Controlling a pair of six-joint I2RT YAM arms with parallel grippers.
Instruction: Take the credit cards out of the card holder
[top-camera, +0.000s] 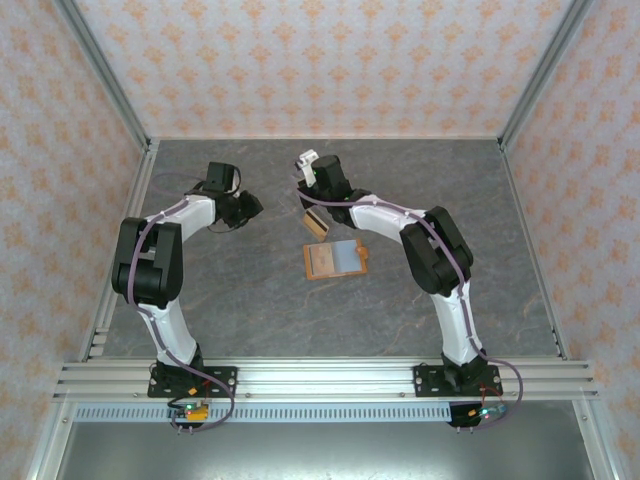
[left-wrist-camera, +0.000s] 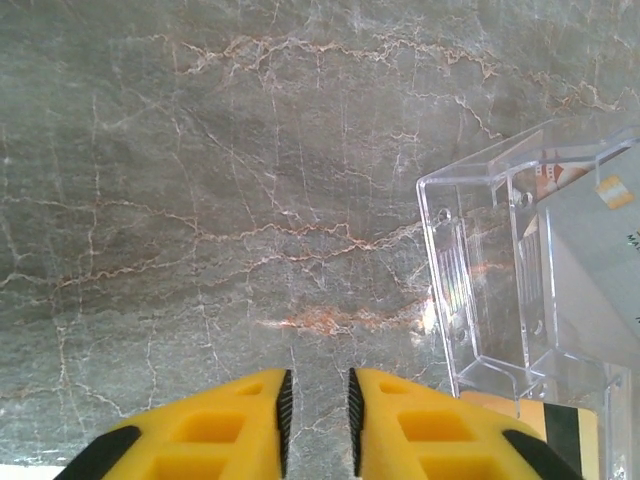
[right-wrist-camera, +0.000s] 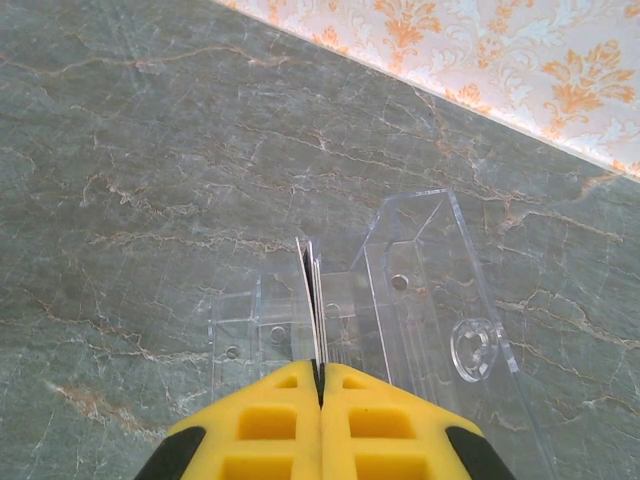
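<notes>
R tool (right-wrist-camera: 320, 375) clenched on thin cards (right-wrist-camera: 312, 300), edge-on, clear plastic piece (right-wrist-camera: 430, 290) beyond tips. L tool (left-wrist-camera: 318, 400) slightly parted, empty, bare bench (left-wrist-camera: 200, 200) ahead. Open card holder (top-camera: 335, 260) lies mid-bench, tan card (top-camera: 317, 223) just beside its far edge

**Free room and obstructions.** The tabletop (top-camera: 240, 300) was bare marble across its left half and along the far strip below the back wall (top-camera: 330, 60). Patterned walls closed three sides. Open surface lay ahead and to the left of the left jaws, which stood slightly parted with nothing between them. To their right rose a clear plastic stand (left-wrist-camera: 500, 260), with a tan dark-striped card (left-wrist-camera: 585, 440) just beside its near corner. The right jaws, closed on thin cards (right-wrist-camera: 308, 300) held edge-on, were close above the stand. The orange card holder (top-camera: 335, 260) lay flat at centre.
</notes>
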